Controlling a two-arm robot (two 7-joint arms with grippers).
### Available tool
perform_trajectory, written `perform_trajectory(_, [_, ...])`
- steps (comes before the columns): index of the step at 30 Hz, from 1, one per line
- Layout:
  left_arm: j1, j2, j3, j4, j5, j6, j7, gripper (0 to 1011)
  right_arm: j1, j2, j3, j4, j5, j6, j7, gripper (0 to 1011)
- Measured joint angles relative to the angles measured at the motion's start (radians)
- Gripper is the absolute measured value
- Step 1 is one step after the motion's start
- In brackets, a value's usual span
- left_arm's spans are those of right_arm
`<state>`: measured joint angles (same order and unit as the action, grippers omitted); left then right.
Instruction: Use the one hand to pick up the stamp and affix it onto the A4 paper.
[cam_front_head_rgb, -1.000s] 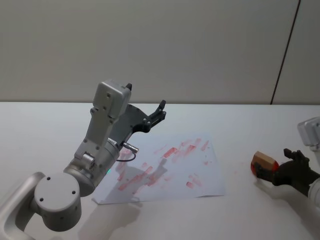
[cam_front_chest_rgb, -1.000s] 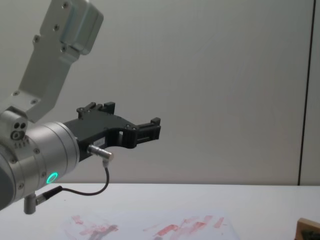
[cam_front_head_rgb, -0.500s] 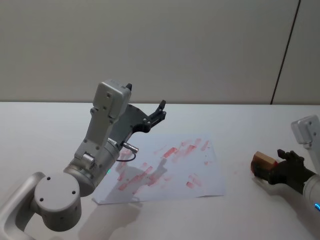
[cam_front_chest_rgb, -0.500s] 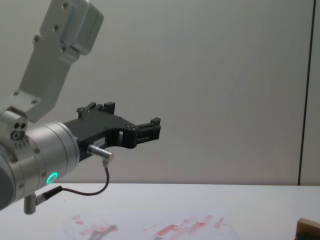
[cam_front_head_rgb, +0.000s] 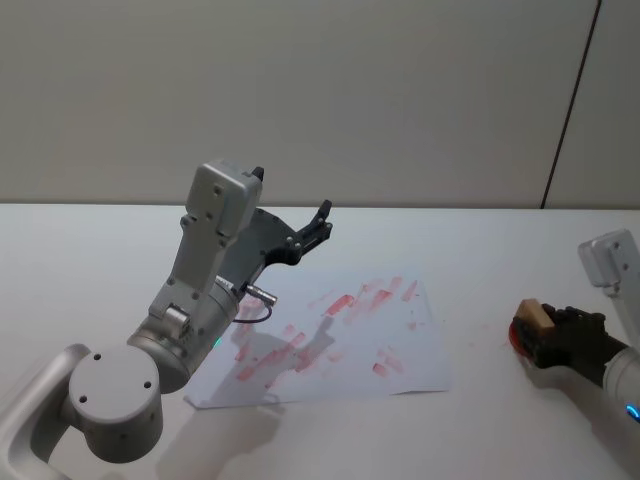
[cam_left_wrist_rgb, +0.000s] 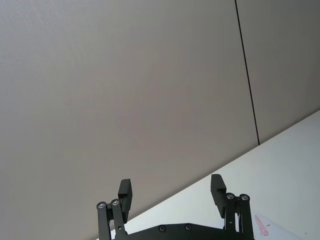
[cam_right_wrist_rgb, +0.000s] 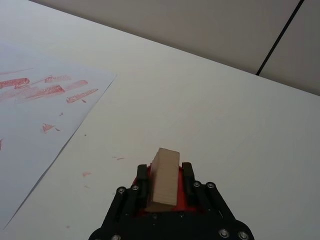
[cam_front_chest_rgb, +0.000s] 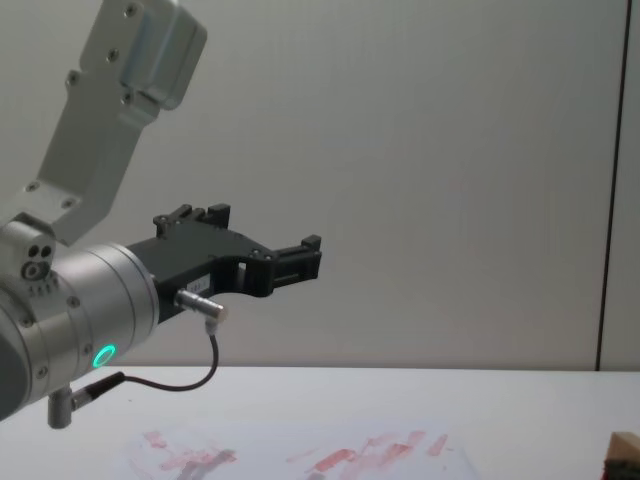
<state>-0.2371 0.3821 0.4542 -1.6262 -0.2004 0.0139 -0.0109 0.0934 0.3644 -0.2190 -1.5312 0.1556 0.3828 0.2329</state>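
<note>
Wooden stamp (cam_front_head_rgb: 537, 318): a small pale tan block, standing on end to the right of the A4 paper (cam_front_head_rgb: 425, 365) and well apart from its near edge. In the right wrist view the stamp (cam_right_wrist_rgb: 164, 182) sits squarely between the two black fingers (cam_right_wrist_rgb: 142, 177). A red patch shows beneath it, and I cannot tell whether that is the inked face or a separate pad.

Right tool (cam_front_head_rgb: 540, 335): closed on the stamp, low over the bench (cam_front_head_rgb: 480, 250). Whether the block is clear of the surface cannot be told.

Change over the last second: the block leaned and showed its long face, and now it stands more upright in the grip. The right wrist has shifted a little toward the sheet, and in the chest view less of the stamp (cam_front_chest_rgb: 625, 447) shows at the lower right corner. Judgement: the pick-up looks secured. The carry to the sheet has hardly begun, and the pressing is not yet done.

A4 paper: a white sheet lying flat at mid-bench, already marked with many red and pink smeared prints (cam_right_wrist_rgb: 42, 91).

Left tool (cam_left_wrist_rgb: 171, 186): fingers spread wide and holding nothing. It is raised above the left part of the sheet, idle and unmoved, and it leaves the sheet's right half open to approach.
</note>
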Motion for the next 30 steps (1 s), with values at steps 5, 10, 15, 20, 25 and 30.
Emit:
perform_trajectory(5, [0.0, 0.0, 0.0, 0.0, 0.0, 0.0, 0.0, 1003, 0.002, -0.001, 0.0, 0.003, -0.001, 0.001, 0.001, 315])
perform_trajectory(10, [0.0, 0.0, 0.0, 0.0, 0.0, 0.0, 0.0, 1002, 0.003, -0.002, -0.001, 0.005, -0.002, 0.001, 0.002, 217])
perform_trajectory(15, [0.0, 0.0, 0.0, 0.0, 0.0, 0.0, 0.0, 1003, 0.004, -0.003, -0.001, 0.005, -0.002, -0.001, 0.002, 217])
perform_trajectory(20, [0.0, 0.0, 0.0, 0.0, 0.0, 0.0, 0.0, 1003, 0.007, -0.007, -0.001, 0.008, 0.0, -0.02, -0.002, 217])
perform_trajectory(25, [0.0, 0.0, 0.0, 0.0, 0.0, 0.0, 0.0, 1002, 0.017, -0.017, -0.003, 0.01, 0.013, -0.05, -0.007, 218])
perform_trajectory(30, [0.0, 0.0, 0.0, 0.0, 0.0, 0.0, 0.0, 1002, 0.036, -0.036, -0.009, 0.01, 0.038, -0.085, 0.002, 218])
